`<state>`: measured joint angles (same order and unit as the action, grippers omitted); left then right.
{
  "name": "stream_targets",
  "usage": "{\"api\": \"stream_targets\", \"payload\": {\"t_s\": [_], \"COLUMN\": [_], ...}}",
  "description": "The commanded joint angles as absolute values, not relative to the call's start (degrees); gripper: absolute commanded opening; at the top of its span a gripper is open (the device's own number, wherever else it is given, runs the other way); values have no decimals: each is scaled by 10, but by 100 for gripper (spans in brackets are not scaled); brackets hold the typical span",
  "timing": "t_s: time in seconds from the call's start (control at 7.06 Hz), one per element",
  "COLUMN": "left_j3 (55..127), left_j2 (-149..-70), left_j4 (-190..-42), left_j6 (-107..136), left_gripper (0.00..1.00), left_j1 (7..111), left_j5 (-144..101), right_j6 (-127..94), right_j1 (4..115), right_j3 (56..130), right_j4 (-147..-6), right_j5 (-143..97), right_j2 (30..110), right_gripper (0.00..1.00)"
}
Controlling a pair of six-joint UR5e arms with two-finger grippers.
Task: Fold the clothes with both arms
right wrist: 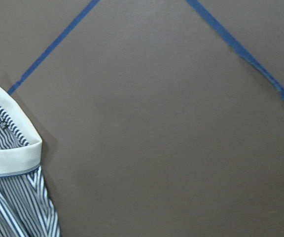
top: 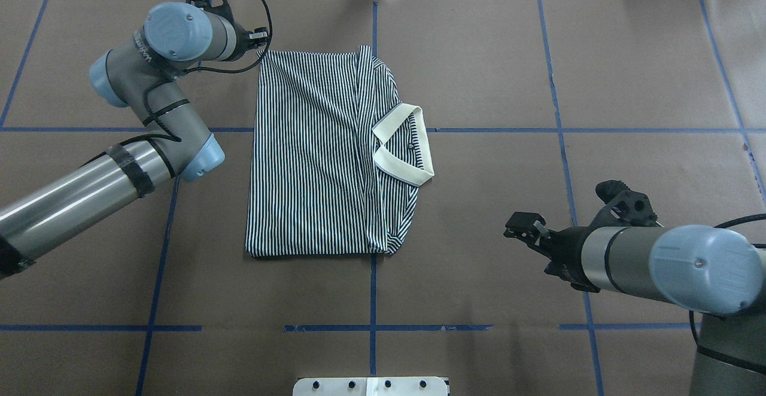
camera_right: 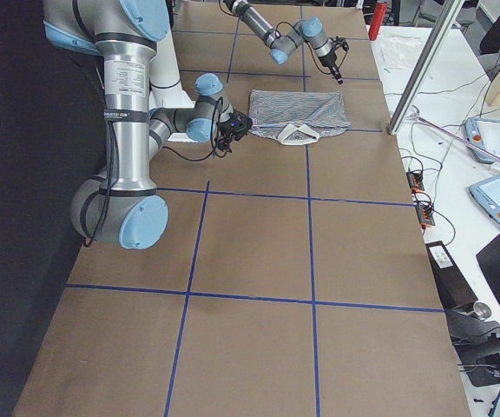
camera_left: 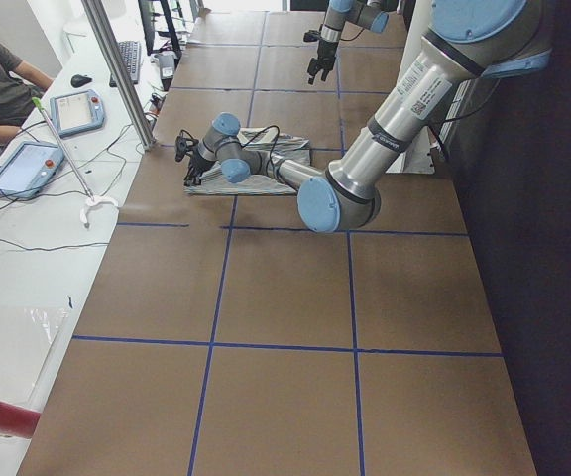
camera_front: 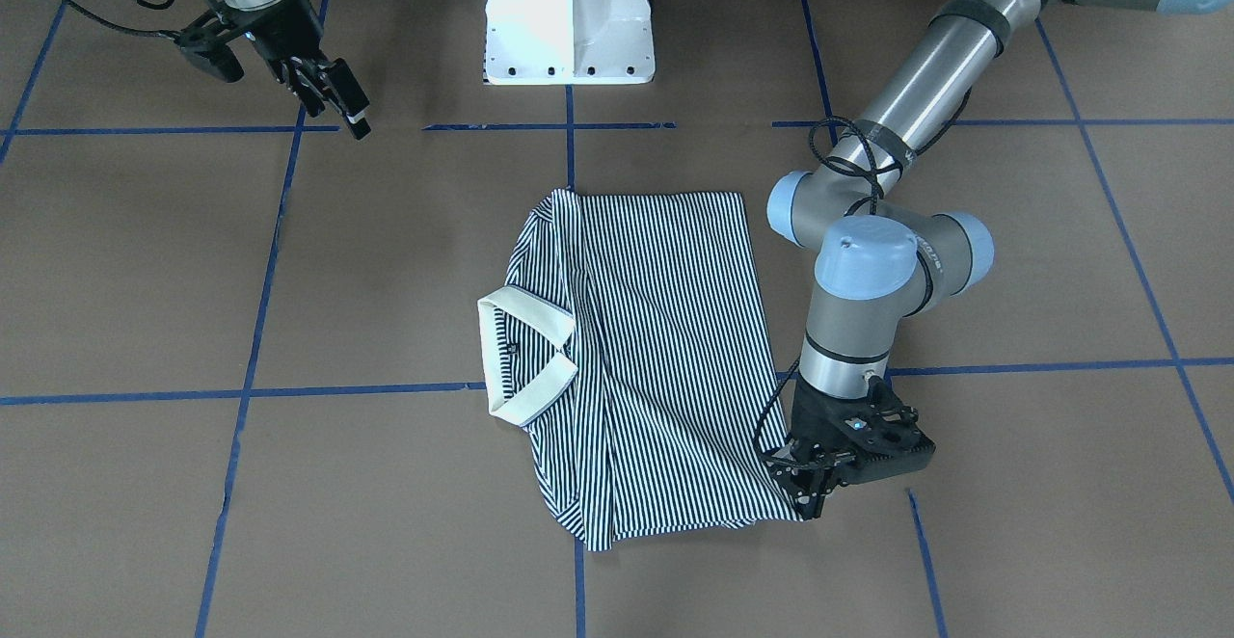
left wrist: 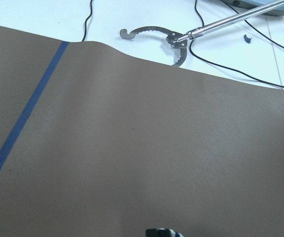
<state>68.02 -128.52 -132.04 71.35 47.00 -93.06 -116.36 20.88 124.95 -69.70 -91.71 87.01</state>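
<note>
Two tools over one desk [top: 479,55], seen from overhead. The folded striped shirt [top: 311,157] lies flat at its centre, collar [top: 413,139] at 3 o'clock. My left tool [top: 258,38] grasps the shirt's 11 o'clock corner. My right tool [top: 522,228] hangs well apart at 4 o'clock; it is open and empty.
</note>
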Motion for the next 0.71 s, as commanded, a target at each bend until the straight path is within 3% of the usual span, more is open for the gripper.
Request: {"api": "stream_targets", "payload": {"t_s": [0.0, 0.28, 0.57], "left_j3": [836, 940, 941], "left_j2": [-1173, -1095, -1093], "left_j4": [-1319, -1317, -1317], "left_j6": [718, 722, 747], "left_gripper": [36, 37, 39], "left_j1": [469, 469, 468], "left_j5": [-1027, -1051, -1064], "right_j6": [-1127, -917, -762], "right_j1": [214, 214, 213], "right_j3": [1150, 1071, 986], "right_j4": [-740, -821, -860], "right_j5": [-910, -915, -945], "right_j2": [717, 596, 518], "right_gripper": [100, 100, 100]}}
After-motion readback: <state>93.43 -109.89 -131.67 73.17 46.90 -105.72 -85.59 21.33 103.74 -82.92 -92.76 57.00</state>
